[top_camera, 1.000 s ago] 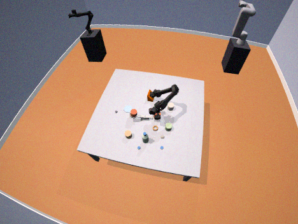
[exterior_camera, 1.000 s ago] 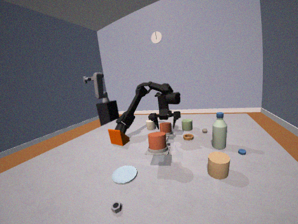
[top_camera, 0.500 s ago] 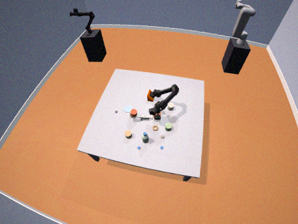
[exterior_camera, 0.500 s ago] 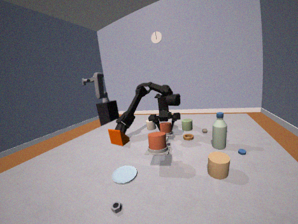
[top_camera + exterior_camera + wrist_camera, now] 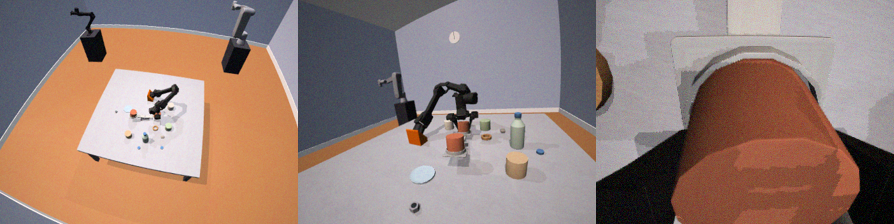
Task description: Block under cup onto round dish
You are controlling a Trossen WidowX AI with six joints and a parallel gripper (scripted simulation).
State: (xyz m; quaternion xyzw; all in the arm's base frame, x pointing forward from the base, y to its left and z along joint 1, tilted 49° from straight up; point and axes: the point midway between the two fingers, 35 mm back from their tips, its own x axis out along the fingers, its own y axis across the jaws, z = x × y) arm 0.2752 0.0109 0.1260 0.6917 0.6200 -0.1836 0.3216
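From my station, relative to the pale balance, the light-blue round dish lay just beyond its right end in the top view. The near red cylindrical cup stood on that end. At its left end my black end effector was closed, fairly wide, on the far red cylindrical cup. The block was out of sight. I judged a straight, slow lift best.
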